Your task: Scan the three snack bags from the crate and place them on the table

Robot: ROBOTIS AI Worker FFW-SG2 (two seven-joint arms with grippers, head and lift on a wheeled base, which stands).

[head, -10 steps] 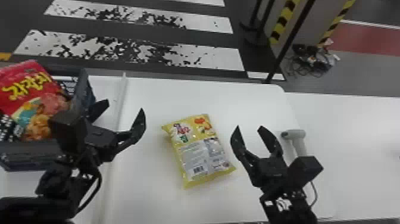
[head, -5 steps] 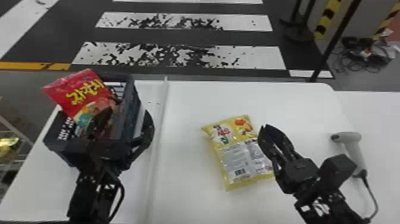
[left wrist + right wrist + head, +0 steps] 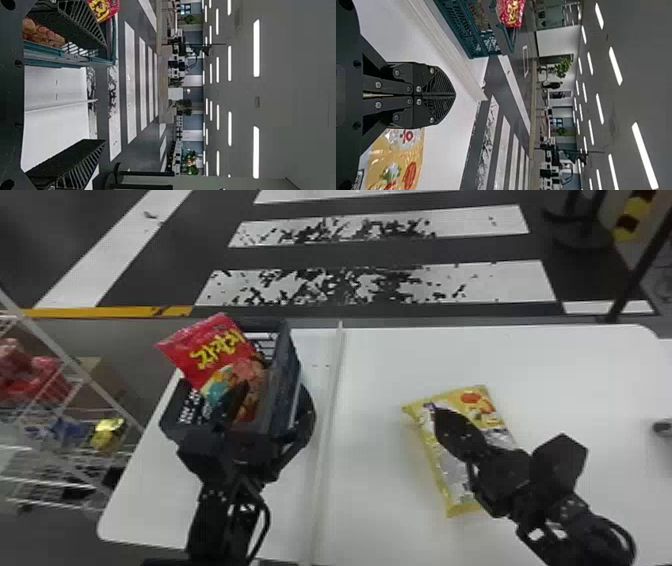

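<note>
From where I'm standing, the left gripper [image 3: 274, 389] is over at the crate [image 3: 286, 345], its two fingers spread wide and clasping nothing, one reaching over the inside and the other down the outer side, with the crate's wall between them. The red snack bag [image 3: 210, 352] leans in the crate, just beside and beyond that inner finger, its top sticking up past the rim. Over on the bench [image 3: 400, 360], the right gripper [image 3: 436, 411] is clenched, its fingers pressed together with nothing between them. The yellow snack bag [image 3: 480, 405] lies flat on the bench below it, partly covered by the gripper; whether they touch, I can't tell. A pale strip [image 3: 327, 440] runs along the bench between the two grippers, and well off to the left gripper's left stands a wire rack [image 3: 75, 390] with packets on it.
</note>
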